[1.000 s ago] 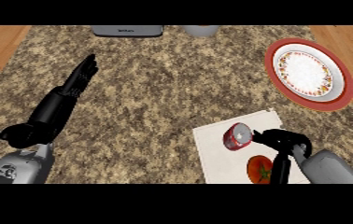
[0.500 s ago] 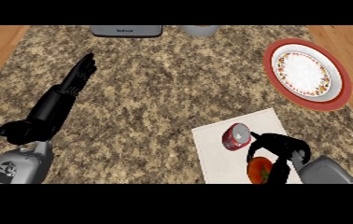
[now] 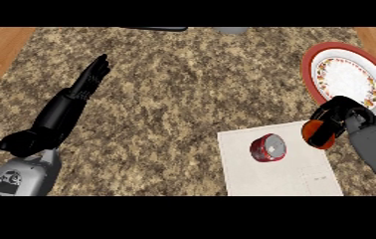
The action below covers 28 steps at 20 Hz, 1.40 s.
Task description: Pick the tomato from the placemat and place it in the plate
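Granite counter (image 3: 176, 88) carries the white placemat (image 3: 279, 166) at five o'clock and the plate (image 3: 345, 76) at three o'clock. Left hand (image 3: 92, 78) rests with released fingers. Right hand (image 3: 336, 117) has fingers clenched around the tomato (image 3: 317, 133), lifted between placemat and plate; next it must travel over the plate and release. A red can (image 3: 267, 147) stays on the placemat.

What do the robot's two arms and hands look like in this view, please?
Both hands are black, with jointed fingers and a thumb. The left hand runs into a long black wrist section, then a grey forearm with a small dark marking. The right hand joins a smooth grey forearm. No cables show.
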Motion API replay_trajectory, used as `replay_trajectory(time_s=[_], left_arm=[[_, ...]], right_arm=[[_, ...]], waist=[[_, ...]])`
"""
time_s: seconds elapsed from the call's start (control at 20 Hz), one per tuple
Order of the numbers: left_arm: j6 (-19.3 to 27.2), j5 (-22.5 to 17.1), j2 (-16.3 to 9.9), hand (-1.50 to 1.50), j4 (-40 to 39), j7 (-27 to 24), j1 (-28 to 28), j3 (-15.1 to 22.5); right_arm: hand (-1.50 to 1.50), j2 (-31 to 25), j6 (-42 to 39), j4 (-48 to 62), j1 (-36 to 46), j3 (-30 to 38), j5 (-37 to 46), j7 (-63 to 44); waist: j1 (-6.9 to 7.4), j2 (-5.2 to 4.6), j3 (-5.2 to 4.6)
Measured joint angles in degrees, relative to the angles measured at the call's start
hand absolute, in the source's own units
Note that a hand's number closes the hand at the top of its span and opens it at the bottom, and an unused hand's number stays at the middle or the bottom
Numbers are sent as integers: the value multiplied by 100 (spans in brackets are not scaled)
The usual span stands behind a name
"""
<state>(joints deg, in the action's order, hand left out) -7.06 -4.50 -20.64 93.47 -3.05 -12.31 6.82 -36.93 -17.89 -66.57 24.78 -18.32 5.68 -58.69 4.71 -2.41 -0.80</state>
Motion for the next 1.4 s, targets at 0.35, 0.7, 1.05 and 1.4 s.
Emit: replay_trajectory(time_s=[0.35,0.7,1.05,1.4], left_arm=[[-142,18,61,0,98,-33,-195,213],[-301,44,136,0,151,-27,-456,453],[-383,60,258,0,127,17,-661,648],[-362,98,371,0,38,88,-792,740]], right_arm=[[150,-646,985,1131,882,540,1009,-601],[150,-1104,1548,2088,1806,704,2045,-936],[150,-1411,1888,2980,2547,685,3023,-1144],[150,-1514,2124,3850,3113,601,3888,-1235]], waist=[[552,-209,2],[1026,-304,7],[1255,-349,11],[1265,-327,29]])
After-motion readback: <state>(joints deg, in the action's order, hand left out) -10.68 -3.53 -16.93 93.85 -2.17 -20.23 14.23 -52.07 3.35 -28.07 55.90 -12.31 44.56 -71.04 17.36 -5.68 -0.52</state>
